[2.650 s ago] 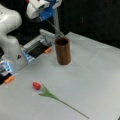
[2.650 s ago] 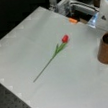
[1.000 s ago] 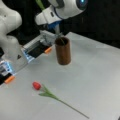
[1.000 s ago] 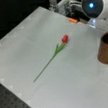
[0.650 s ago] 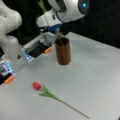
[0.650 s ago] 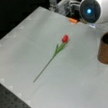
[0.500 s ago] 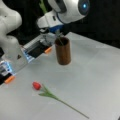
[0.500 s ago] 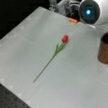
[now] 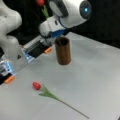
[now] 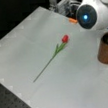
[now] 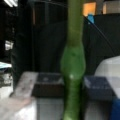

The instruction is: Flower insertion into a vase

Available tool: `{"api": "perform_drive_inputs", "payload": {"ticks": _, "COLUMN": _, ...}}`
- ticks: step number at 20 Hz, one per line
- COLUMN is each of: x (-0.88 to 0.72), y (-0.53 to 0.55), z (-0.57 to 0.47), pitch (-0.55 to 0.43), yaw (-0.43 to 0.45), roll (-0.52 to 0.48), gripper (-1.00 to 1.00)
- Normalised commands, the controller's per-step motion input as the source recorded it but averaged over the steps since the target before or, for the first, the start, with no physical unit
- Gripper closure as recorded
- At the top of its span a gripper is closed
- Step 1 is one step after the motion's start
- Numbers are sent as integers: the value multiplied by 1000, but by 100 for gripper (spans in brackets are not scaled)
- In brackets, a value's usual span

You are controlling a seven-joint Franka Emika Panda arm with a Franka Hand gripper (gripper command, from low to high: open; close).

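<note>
White tabletop (image 9: pixel 100 82) carries everything we see. Over its far edge leans the white arm (image 9: pixel 67 15), its pincer (image 9: pixel 48 31) just behind the rim of the vase (image 9: pixel 62 50). The pincer is pressed together on a green stem (image 11: pixel 72 62), which fills our wrist view and a red bloom (image 9: pixel 40 2) rises above the arm. Dark brown and upright, the vase stands near that far edge. A second tulip (image 10: pixel 56 51) lies flat mid-tabletop, well apart from it.
</note>
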Motion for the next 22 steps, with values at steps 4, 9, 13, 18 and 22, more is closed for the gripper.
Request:
{"api": "perform_drive_inputs", "payload": {"ticks": 4, "x": 266, "y": -28, "z": -97, "pitch": 34, "yaw": 103, "roll": -131, "gripper": 100}}
{"api": "perform_drive_inputs", "payload": {"ticks": 9, "x": 303, "y": -3, "z": -200, "pitch": 19, "yaw": 105, "roll": -93, "gripper": 100}}
{"api": "perform_drive_inputs", "payload": {"ticks": 13, "x": 296, "y": 23, "z": -263, "pitch": 33, "yaw": 147, "roll": -63, "gripper": 100}}
{"api": "perform_drive_inputs", "payload": {"ticks": 18, "x": 269, "y": 21, "z": -245, "pitch": 28, "yaw": 179, "roll": -54, "gripper": 100}}
{"api": "perform_drive_inputs", "payload": {"ticks": 22, "x": 268, "y": 28, "z": -159, "pitch": 25, "yaw": 190, "roll": -64, "gripper": -100}}
